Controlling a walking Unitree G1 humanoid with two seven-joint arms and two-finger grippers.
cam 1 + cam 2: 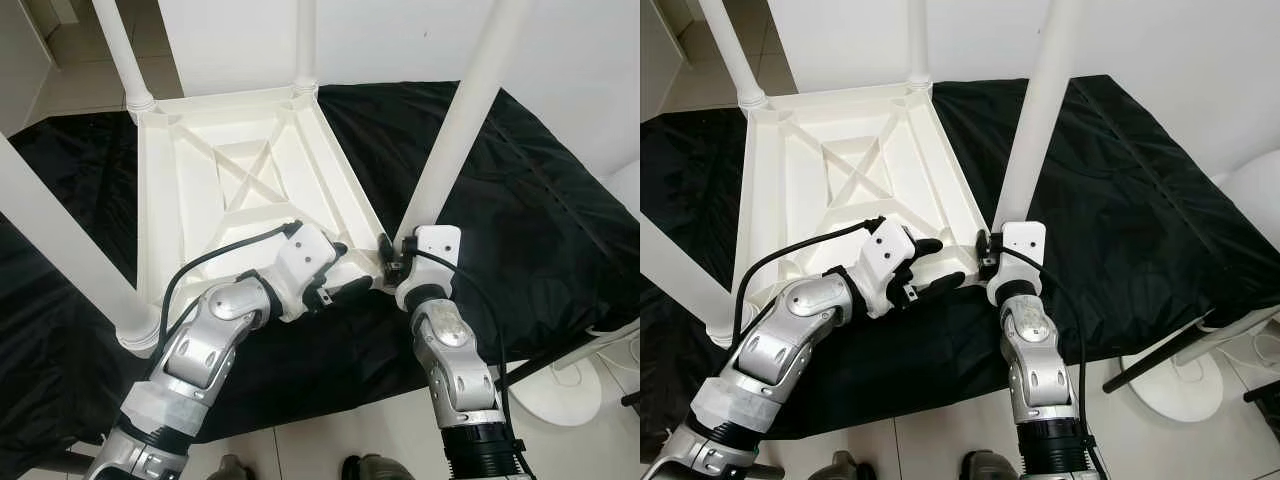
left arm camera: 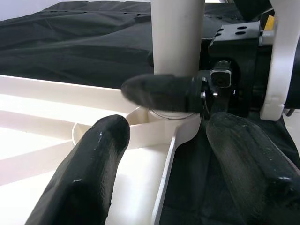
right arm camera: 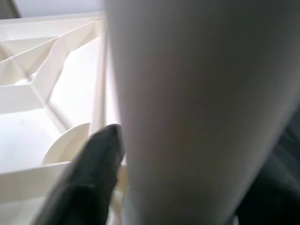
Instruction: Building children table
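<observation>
On the black cloth (image 1: 520,200) lies the white table top (image 1: 240,180), upside down, its ribbed underside crossed by an X brace. Four white legs rise from its corners. The near-right leg (image 1: 465,110), at about five o'clock of the top, is the one in hand. The right gripper (image 2: 187,91) is closed around its base just above the socket, one black finger (image 3: 89,173) showing against the post. To seat this leg well, I judge it should be kept plumb and turned or pressed straight down into the socket (any lean may bind it). The left gripper (image 1: 930,265), fingers spread and empty, hovers at the top's near edge, just at nine o'clock of that corner, well placed to brace the top.
</observation>
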